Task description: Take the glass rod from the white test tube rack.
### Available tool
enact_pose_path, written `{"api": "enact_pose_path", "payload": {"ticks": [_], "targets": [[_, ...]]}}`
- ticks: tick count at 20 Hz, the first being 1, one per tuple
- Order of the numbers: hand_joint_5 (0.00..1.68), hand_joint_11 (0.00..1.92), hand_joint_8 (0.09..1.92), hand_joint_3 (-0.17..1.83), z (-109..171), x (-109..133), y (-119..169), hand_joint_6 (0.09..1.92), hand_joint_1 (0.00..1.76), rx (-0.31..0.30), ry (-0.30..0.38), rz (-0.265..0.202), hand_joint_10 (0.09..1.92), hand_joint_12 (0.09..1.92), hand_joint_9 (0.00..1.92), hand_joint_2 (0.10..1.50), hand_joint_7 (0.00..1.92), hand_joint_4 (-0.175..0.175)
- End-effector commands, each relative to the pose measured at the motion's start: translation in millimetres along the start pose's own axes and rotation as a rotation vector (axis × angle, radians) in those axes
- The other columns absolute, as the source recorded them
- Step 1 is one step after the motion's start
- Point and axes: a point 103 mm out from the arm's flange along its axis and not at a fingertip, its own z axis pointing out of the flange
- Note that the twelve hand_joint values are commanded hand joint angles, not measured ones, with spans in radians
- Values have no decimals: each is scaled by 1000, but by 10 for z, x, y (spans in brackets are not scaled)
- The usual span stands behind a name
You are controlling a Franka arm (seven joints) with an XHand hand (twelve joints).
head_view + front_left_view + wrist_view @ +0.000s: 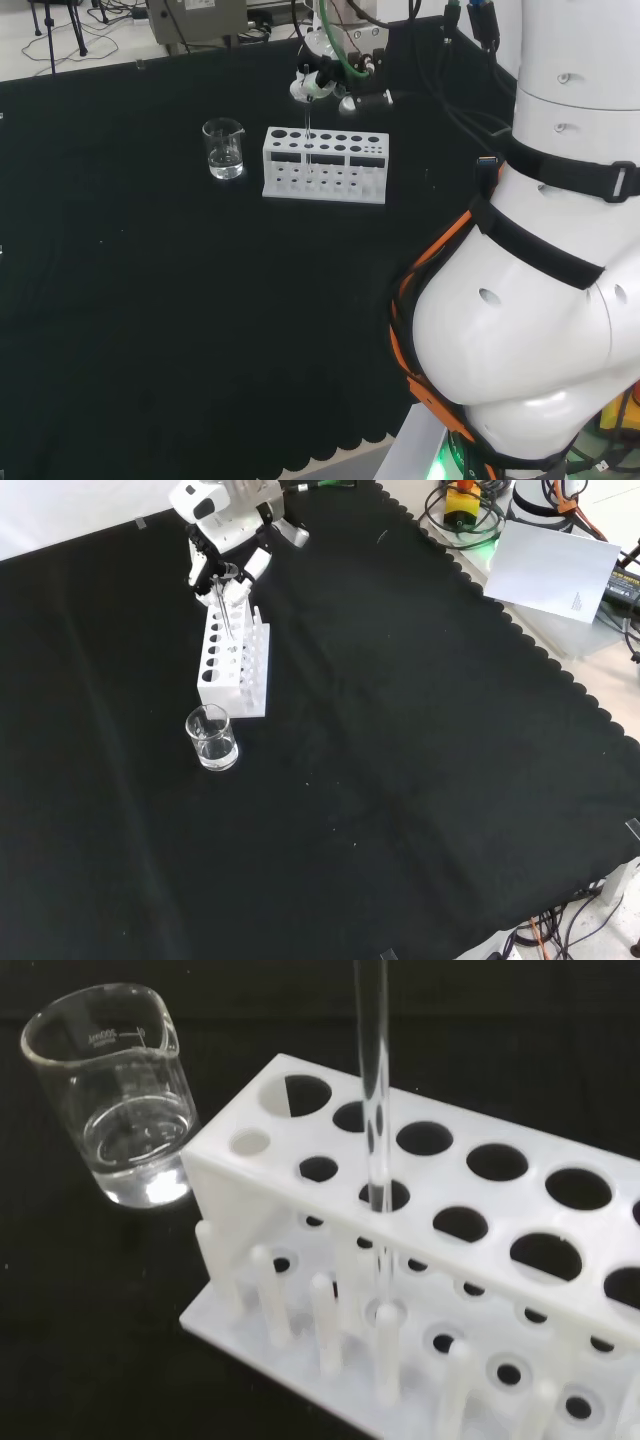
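Note:
The white test tube rack (325, 167) (236, 661) (430, 1260) stands on the black cloth. A thin clear glass rod (309, 135) (226, 617) (376, 1110) stands upright in one of its holes near the beaker end; its lower end sits down at the bottom plate. The hand (328, 82) (226, 532) hangs right above the rack, and its fingers are curled in on the rod's top end. The wrist view looks down along the rod into the rack.
A glass beaker (224, 149) (212, 738) (112, 1095) with a little clear liquid stands just beside the rack's end. In the front view a white sheet of paper (556, 572) lies beyond the cloth's scalloped edge. The arm's white links (545, 290) stand at the head view's right.

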Motion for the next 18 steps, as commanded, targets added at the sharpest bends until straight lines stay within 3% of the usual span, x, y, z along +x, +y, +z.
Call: {"api": "enact_pose_path", "payload": {"ticks": [1, 4, 6, 7, 8, 10, 13, 18], "targets": [[846, 1377, 1050, -148, -150, -26, -20, 959, 1020, -116, -32, -6, 972, 1200, 1579, 1170, 1183, -175], [998, 1541, 961, -136, -265, 76, -67, 933, 1214, -229, -84, -6, 890, 1047, 1611, 1151, 1138, -175], [1063, 1564, 897, -165, -382, 143, -100, 861, 1268, -295, -77, -1, 869, 937, 1639, 1140, 1130, -175], [1069, 1558, 949, -170, -440, 177, -111, 768, 1279, -321, -70, 0, 866, 914, 1656, 1142, 1136, -175], [1123, 1561, 968, -173, -504, 197, -135, 710, 1254, -343, -63, 1, 850, 906, 1688, 1125, 1264, -175], [1253, 1568, 904, -175, -615, 231, -177, 551, 1227, -356, -53, -2, 774, 901, 1755, 1080, 1475, -175], [1273, 1533, 925, -175, -749, 258, -266, 273, 1293, -374, -39, 3, 722, 938, 1758, 1095, 1277, -175], [1297, 1527, 946, -175, -983, 276, -418, 160, 1308, -342, -5, 27, 693, 982, 1763, 1101, 1219, -175]]}}
